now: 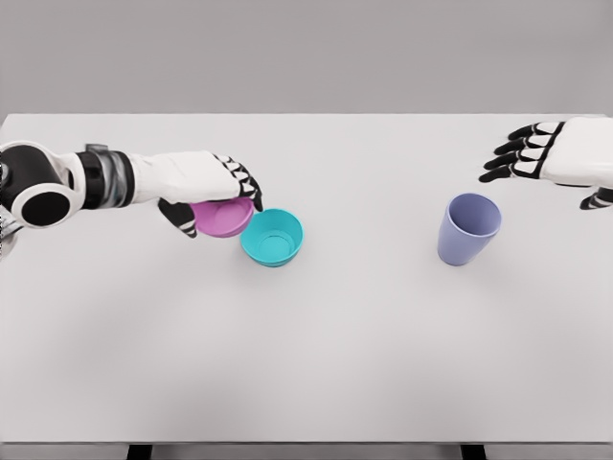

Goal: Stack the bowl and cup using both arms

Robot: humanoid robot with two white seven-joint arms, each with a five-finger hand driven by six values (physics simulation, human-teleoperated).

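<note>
A pink bowl (223, 218) is held by my left hand (218, 196), whose fingers curl over its rim and whose thumb sits below its left side. The pink bowl overlaps the left rim of a teal bowl (272, 237), which rests upright on the white table (306, 335). A lavender cup (467, 228) stands upright at the right of the table. My right hand (536, 163) hovers above and to the right of the cup, fingers spread, holding nothing and apart from the cup.
The table's far edge runs across the top and its near edge along the bottom of the picture. A grey wall lies behind.
</note>
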